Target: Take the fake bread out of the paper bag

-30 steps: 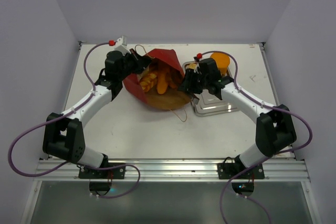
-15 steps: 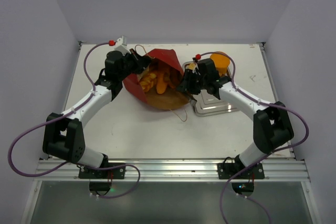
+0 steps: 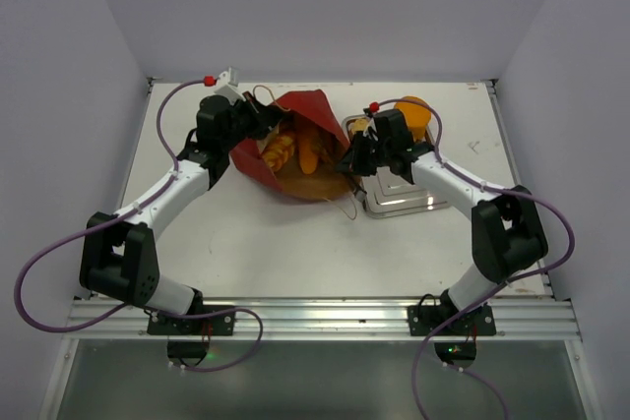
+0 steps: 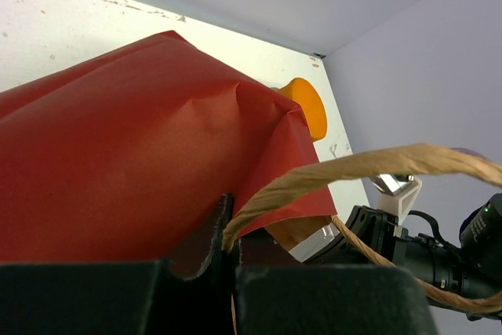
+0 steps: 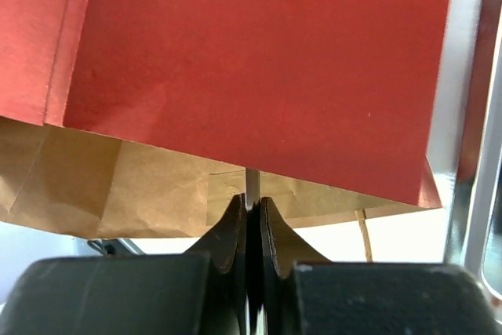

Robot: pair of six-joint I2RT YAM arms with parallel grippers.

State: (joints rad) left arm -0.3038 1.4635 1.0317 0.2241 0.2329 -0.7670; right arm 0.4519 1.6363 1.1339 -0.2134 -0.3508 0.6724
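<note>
**Both arms at the bag's mouth, bread inside**

The paper bag (image 3: 300, 115) lies on its side on the white table (image 3: 246, 238), a little toward the far edge. Its red outside faces up and its brown mouth opens toward the arms. Several golden pieces of fake bread (image 3: 295, 151) lie together inside the open mouth. An orange cup (image 3: 415, 112) sits well apart from them, at the far end of the steel tray (image 3: 399, 206), which stands just beside the bag on the right.

The left arm reaches in from the left to the bag's far left edge. In its wrist view the left fingers (image 4: 205, 241) are pressed together with red paper wedged between the tips. A brown loop handle (image 4: 376, 164) arcs out from that same spot and off to the right.

The right arm comes across the tray to the bag's right rim. In its wrist view the right fingers (image 5: 276, 237) are squeezed to a thin slit at the brown inner lip, below the red panel. They appear to pinch that lip, though the view is too tight to be sure how much paper lies between them. A second handle (image 3: 345, 215) trails loosely on the table below the bag's mouth.
</note>
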